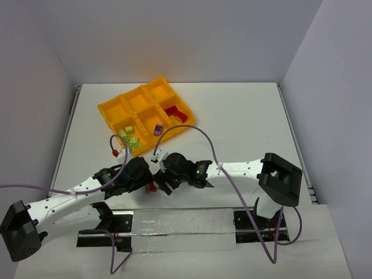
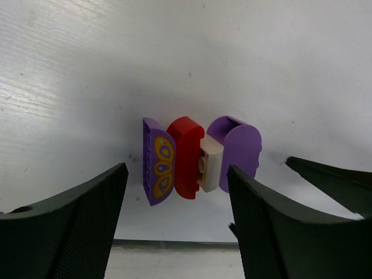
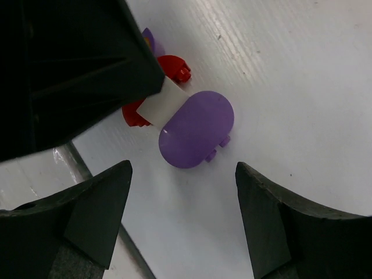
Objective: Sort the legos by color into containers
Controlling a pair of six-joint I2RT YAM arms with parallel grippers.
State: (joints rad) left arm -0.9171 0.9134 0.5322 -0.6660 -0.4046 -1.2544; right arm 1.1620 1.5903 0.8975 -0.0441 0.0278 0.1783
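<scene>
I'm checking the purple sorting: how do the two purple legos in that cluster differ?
The printed purple lego shows yellow-orange ovals; the plain purple lego has none. The printed one touches the red piece, the plain one the cream piece. Both are purple with rounded ends.

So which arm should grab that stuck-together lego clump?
Probably the left gripper: open, it faces the whole lego clump. The right gripper, also open, lines up only with the purple end brick.
</scene>
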